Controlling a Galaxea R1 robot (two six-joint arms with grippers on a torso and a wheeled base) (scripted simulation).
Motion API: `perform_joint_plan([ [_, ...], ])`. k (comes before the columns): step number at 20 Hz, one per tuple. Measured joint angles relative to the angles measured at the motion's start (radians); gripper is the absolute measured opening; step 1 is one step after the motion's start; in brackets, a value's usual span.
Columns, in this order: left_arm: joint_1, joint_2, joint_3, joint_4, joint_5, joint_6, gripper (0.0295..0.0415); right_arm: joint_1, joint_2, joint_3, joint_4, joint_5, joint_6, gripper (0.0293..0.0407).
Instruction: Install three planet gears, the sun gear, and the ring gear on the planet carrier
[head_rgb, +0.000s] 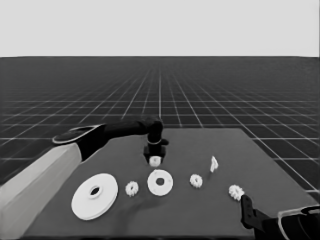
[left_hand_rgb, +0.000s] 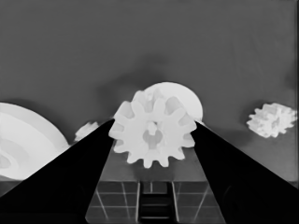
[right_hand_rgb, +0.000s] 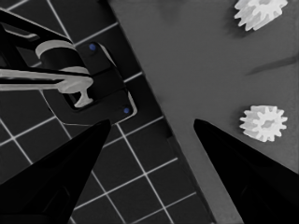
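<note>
— Status of the left gripper (left_hand_rgb: 152, 133)?
— Pinching a planet gear (left_hand_rgb: 153, 134) by opposite toothed edges, hovering just beyond the smaller round part (head_rgb: 160, 182), at its 12 o'clock.
— Handling?
— Probably light, rigid, a bit slippery; teeth give the fingertips (left_hand_rgb: 105, 133) purchase. Best held across the rim, centre hole left free.
— Arm pose?
— Reaching in from the left, wrist bent down over the tabletop (head_rgb: 210, 200).
— Right gripper (right_hand_rgb: 152, 122)?
— Parked at the tabletop's 4 o'clock corner, spread, holding nothing.
— Larger round part (head_rgb: 94, 195)?
— At the smaller one's 9 o'clock.
</note>
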Motion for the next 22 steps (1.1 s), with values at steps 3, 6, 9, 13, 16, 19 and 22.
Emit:
perform_joint_plan([
  [3,0.054,0.014,-0.038,0.054,-0.025,0.02,0.0312,0.0,0.0,0.0,0.0,0.0,0.0,0.0385],
  [6,0.128,0.036,-0.105,0.112,-0.062,0.056,0.0312,0.0,0.0,0.0,0.0,0.0,0.0,0.0385],
  [9,0.14,0.041,-0.121,0.122,-0.071,0.065,0.0312,0.0,0.0,0.0,0.0,0.0,0.0,0.0385],
  [13,0.143,0.042,-0.125,0.125,-0.073,0.066,0.0344,0.0,0.0,0.0,0.0,0.0,0.0,0.0385],
  [16,0.143,0.043,-0.125,0.125,-0.073,0.066,0.0383,0.0,0.0,0.0,0.0,0.0,0.0,0.0385],
  [19,0.143,0.043,-0.125,0.125,-0.073,0.066,0.0385,0.0,0.0,0.0,0.0,0.0,0.0,0.0385],
  [22,0.143,0.043,-0.125,0.125,-0.073,0.066,0.0385,0.0,0.0,0.0,0.0,0.0,0.0,0.0385],
])
